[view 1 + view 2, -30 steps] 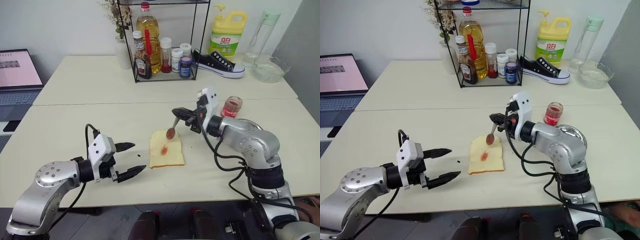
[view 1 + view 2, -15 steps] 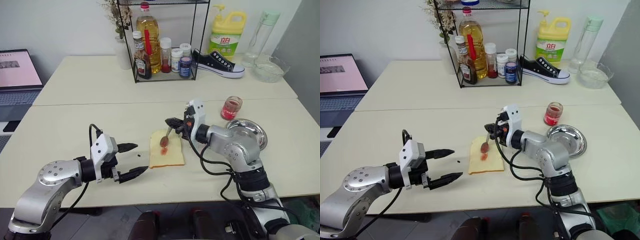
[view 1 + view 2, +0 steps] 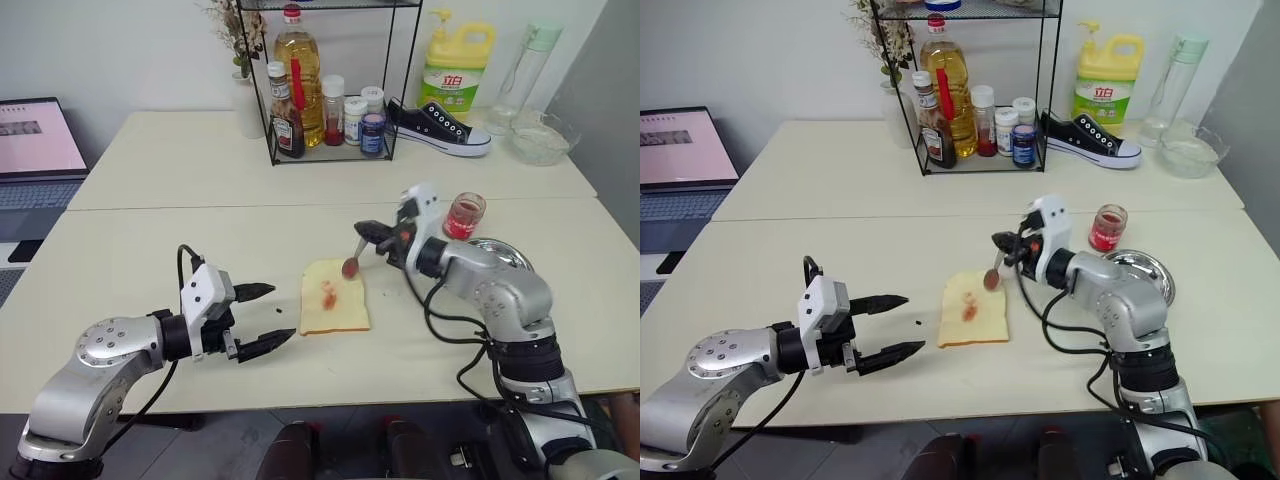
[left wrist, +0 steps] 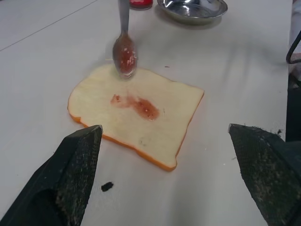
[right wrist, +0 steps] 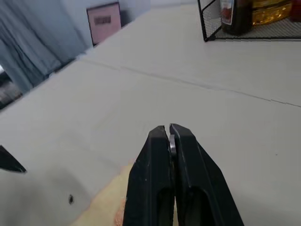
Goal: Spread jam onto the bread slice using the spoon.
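Your right gripper (image 3: 366,230) is clamping the spoon (image 3: 354,254) by its handle, jaws pinched tight on the thin metal, with the jam-stained bowl hanging down at the far right corner of the bread slice (image 3: 333,297). Half a second ago that bowl was lying over the middle of the slice, right at the smear; now it is sitting back out at the far edge, and in the left wrist view it is looking lifted just clear of the crust. The jam (image 4: 136,104) on the bread is reading as a small red streak near the centre, with most of the slice bare, so you are judging the spreading as barely begun and more strokes as needed. The jam jar (image 3: 464,213) is standing to the right of your right gripper, just beyond the steel dish (image 3: 1140,270).

Your left gripper (image 3: 251,319) is waiting near the left side of the slice, fingers spread wide and gripping nothing.

As for writing, the yellow detergent bottle (image 3: 455,72) at the far side is carrying a green label with Chinese characters, too small to read with confidence. The sauce bottle labels on the wire rack (image 3: 330,85) are not legible.
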Robot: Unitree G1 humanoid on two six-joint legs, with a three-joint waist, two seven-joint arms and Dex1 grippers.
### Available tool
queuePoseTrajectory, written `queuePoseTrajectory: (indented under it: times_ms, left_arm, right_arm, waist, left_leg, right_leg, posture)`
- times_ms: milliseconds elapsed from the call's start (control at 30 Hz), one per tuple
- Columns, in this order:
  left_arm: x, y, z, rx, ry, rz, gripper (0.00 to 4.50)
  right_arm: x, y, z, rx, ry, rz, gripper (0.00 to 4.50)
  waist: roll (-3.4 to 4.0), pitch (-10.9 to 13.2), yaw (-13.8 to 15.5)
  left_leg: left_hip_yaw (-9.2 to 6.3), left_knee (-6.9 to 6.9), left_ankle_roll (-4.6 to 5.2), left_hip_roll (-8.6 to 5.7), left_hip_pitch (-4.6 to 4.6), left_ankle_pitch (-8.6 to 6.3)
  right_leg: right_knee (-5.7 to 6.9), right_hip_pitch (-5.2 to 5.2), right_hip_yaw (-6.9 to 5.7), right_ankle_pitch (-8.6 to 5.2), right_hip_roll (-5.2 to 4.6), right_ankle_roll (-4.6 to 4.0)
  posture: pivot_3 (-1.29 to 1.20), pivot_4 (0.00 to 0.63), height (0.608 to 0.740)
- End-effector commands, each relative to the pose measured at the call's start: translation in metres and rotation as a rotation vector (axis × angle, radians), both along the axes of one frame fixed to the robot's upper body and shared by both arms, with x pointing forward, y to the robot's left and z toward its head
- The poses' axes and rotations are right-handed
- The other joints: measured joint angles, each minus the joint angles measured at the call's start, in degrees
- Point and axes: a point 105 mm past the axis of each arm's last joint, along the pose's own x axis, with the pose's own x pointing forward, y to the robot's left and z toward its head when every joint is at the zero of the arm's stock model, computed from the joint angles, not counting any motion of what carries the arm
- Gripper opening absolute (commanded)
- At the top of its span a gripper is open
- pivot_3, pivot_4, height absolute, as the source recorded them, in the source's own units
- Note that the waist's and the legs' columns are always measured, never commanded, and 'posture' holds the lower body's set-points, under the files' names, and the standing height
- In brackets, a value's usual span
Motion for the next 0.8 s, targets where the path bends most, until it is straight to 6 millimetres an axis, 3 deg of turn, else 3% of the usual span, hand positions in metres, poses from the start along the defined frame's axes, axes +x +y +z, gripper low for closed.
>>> queuePoseTrajectory:
  times_ms: [33, 267, 500, 567, 800]
  left_arm:
    - [0.000, -0.001, 0.007, 0.012, -0.036, -0.020, 4.50]
    - [0.000, -0.002, 0.008, 0.015, -0.034, -0.023, 4.50]
    - [-0.002, -0.003, 0.009, 0.017, -0.033, -0.021, 4.50]
    - [-0.002, -0.003, 0.009, 0.018, -0.034, -0.019, 4.50]
    - [-0.002, -0.003, 0.007, 0.017, -0.034, -0.020, 4.50]
  right_arm:
    - [-0.010, 0.003, 0.012, 0.178, 0.104, 0.071, 0.04]
    - [-0.010, 0.011, -0.031, 0.212, 0.312, 0.082, 0.04]
    - [-0.006, 0.017, -0.064, 0.178, 0.405, 0.057, 0.04]
    - [-0.005, 0.015, -0.073, 0.097, 0.386, 0.041, 0.04]
    - [0.013, -0.012, -0.069, 0.060, 0.333, -0.049, 0.04]
  waist:
    - [0.00, 0.0, -0.1]
    - [0.01, 0.0, -0.2]
    - [0.02, 0.0, -0.2]
    - [0.02, 0.0, -0.2]
    - [0.01, 0.0, -0.1]
  left_leg:
    - [0.00, -0.01, 0.00, 0.04, 0.00, 0.00]
    - [0.03, -0.03, 0.00, 0.01, 0.00, 0.00]
    - [0.05, -0.02, 0.01, 0.00, 0.00, 0.00]
    - [0.06, -0.02, 0.01, -0.01, 0.00, 0.00]
    - [0.05, 0.00, 0.01, -0.02, 0.01, 0.00]
  right_leg:
    - [0.00, 0.00, -0.01, 0.00, -0.03, 0.00]
    - [-0.01, -0.02, -0.01, -0.01, 0.04, -0.01]
    - [0.01, -0.03, -0.01, -0.01, 0.14, -0.01]
    - [0.00, -0.02, -0.01, -0.01, 0.13, -0.01]
    - [0.00, 0.00, -0.04, 0.00, 0.13, -0.01]
  posture:
    - [0.00, 0.150, 0.740]
    - [0.00, 0.150, 0.740]
    - [0.00, 0.150, 0.740]
    - [0.00, 0.150, 0.740]
    - [0.00, 0.150, 0.740]
